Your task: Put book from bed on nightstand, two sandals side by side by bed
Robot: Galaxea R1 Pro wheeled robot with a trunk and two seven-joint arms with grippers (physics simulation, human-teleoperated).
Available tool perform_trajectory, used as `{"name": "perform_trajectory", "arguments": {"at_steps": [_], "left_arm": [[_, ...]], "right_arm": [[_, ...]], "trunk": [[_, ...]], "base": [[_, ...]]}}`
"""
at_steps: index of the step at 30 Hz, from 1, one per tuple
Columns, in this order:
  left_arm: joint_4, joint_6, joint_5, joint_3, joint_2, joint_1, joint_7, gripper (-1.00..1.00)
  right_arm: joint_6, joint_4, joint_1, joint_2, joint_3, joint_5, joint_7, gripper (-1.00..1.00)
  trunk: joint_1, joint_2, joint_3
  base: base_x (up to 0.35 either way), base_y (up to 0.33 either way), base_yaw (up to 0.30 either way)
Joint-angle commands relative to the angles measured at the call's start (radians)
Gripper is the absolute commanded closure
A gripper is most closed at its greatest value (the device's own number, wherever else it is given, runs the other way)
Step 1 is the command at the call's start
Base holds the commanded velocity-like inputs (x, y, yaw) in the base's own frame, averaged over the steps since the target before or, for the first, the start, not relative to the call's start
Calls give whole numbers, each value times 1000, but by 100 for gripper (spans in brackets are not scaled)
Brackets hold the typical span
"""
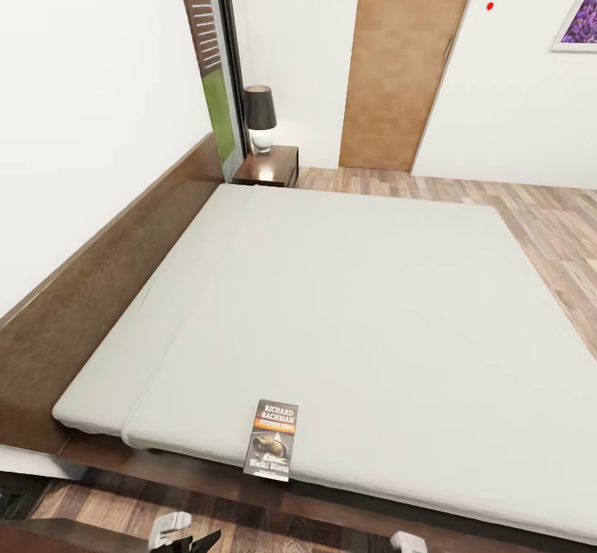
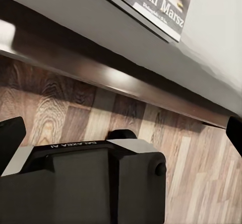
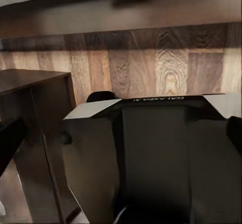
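Note:
The book (image 1: 271,439) lies flat on the bed (image 1: 373,312), at the near edge of the pale mattress, dark cover up with an orange band. Its lower edge also appears in the left wrist view as book (image 2: 151,2), short of the dark frame. My left gripper (image 2: 121,133) hangs low over the wood floor just in front of the bed, open, with nothing between its fingers. My right gripper (image 3: 121,133) is also open and empty, low by the bed frame. A nightstand (image 1: 267,167) stands at the bed's far corner. The sandals are out of view.
A black-shaded lamp (image 1: 259,118) sits on the far nightstand. A dark wooden cabinet (image 3: 30,88) stands close beside my right gripper, and its top corner (image 1: 50,532) shows at my near left. The headboard (image 1: 99,288) runs along the left wall. A tan door (image 1: 406,55) is beyond.

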Motion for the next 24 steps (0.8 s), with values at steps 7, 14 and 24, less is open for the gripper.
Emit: {"name": "perform_trajectory", "arguments": {"at_steps": [7,14,24], "left_arm": [[1,-8,5,-8,0,-1,-2,-100],[1,-8,5,-8,0,-1,-4,-100],[0,-6,5,-6,1,-1,-5,-100]], "right_arm": [[1,-39,-1,87,-6,-6,9,-100],[6,-79,-2,105,-6,-13,11,-100],[17,-86,-6,129,-6,-84,13,-100]], "trunk": [[0,-1,-1],[0,-1,-1],[0,-1,-1]], "base": [[0,0,0],[0,0,0],[0,0,0]]}}
